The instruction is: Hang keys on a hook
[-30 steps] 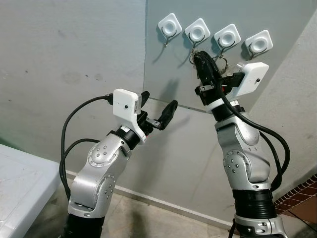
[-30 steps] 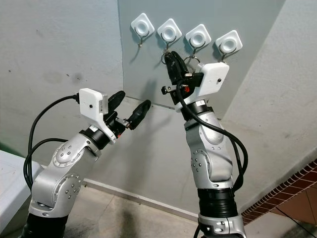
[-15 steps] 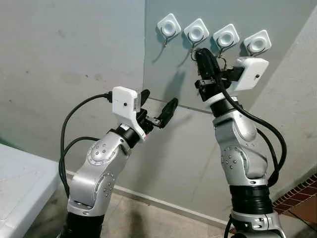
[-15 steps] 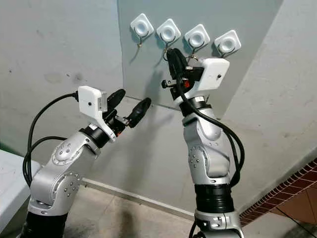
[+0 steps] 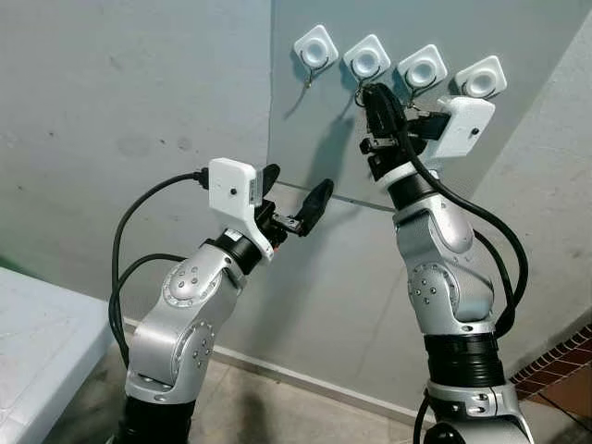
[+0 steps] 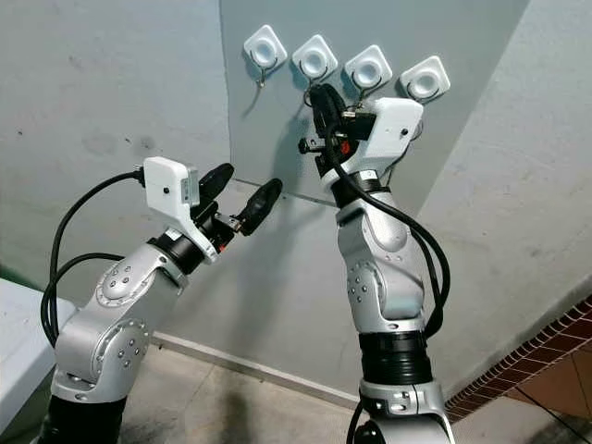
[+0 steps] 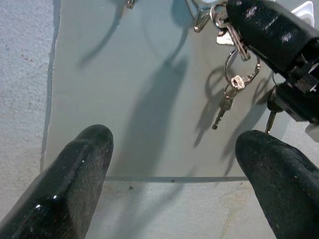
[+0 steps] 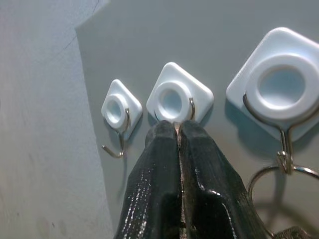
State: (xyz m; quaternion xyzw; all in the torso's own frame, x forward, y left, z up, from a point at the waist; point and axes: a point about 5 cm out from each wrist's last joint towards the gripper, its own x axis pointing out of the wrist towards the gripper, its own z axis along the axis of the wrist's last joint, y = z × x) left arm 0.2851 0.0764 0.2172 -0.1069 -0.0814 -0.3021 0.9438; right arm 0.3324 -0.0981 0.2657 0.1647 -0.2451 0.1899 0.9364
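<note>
Keys: small silver keys on a ring [image 7: 230,92] dangle below the right gripper [image 8: 177,130], fingers pinched shut on the ring.
Hook: second white diamond-backed wire hook [image 8: 173,101] just beyond the fingertips.
Obstacle: neighbouring hook [image 8: 282,87] already holds a ring.
Left gripper [image 5: 294,199]: wide open, empty, lower.

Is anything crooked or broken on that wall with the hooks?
Nothing stands out. The four white hooks sit in an even row, and the right gripper holds keys up just under the second hook.
</note>
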